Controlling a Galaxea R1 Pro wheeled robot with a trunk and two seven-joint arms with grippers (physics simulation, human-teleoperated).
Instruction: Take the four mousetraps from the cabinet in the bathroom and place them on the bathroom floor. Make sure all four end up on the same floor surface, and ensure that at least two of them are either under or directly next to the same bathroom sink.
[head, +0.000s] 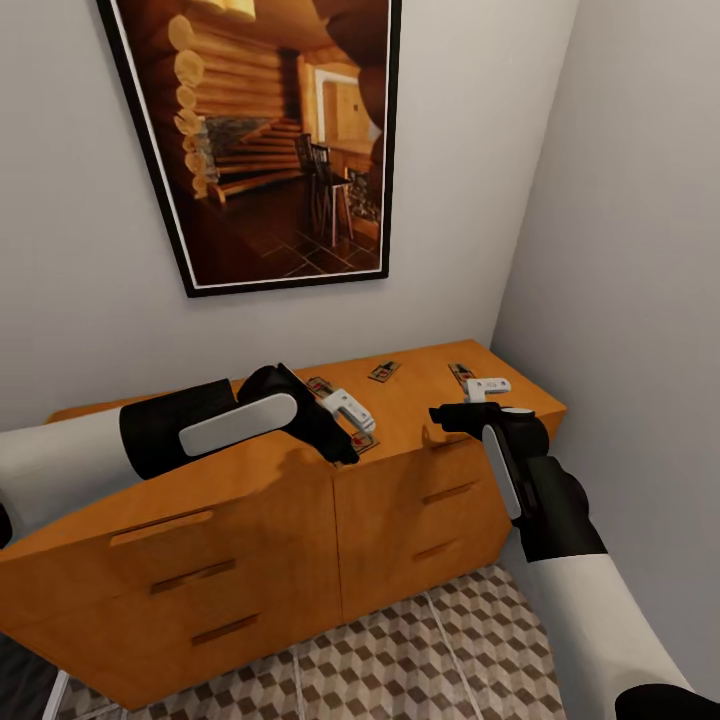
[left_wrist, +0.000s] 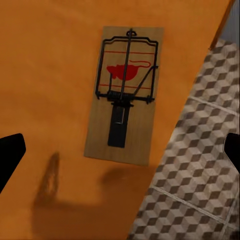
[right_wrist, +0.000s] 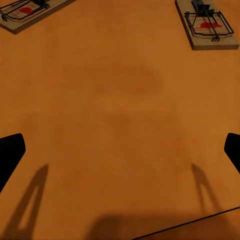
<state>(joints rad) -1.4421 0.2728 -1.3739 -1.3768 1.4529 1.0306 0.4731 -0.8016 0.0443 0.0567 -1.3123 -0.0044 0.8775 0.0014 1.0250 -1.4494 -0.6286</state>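
Observation:
Several mousetraps lie flat on top of the orange wooden cabinet (head: 250, 520). One mousetrap (left_wrist: 125, 95) sits close to the top's front edge, and my left gripper (head: 352, 412) hovers open just above it, its dark fingertips (left_wrist: 10, 152) spread wide on either side. Another trap (head: 383, 371) lies mid-top and a third (head: 461, 374) near the right end. My right gripper (head: 485, 388) hangs open over bare wood between two traps (right_wrist: 207, 25) (right_wrist: 27, 12), holding nothing. The bathroom floor (head: 440, 640) with its cube pattern lies below the cabinet. The sink is out of view.
The cabinet fills a corner, with the right wall (head: 640, 250) close beside its end. A large framed picture (head: 270, 140) hangs on the back wall above it. The cabinet front has handled drawers (head: 190, 575). Tiled floor (left_wrist: 200, 165) shows just past the top's edge.

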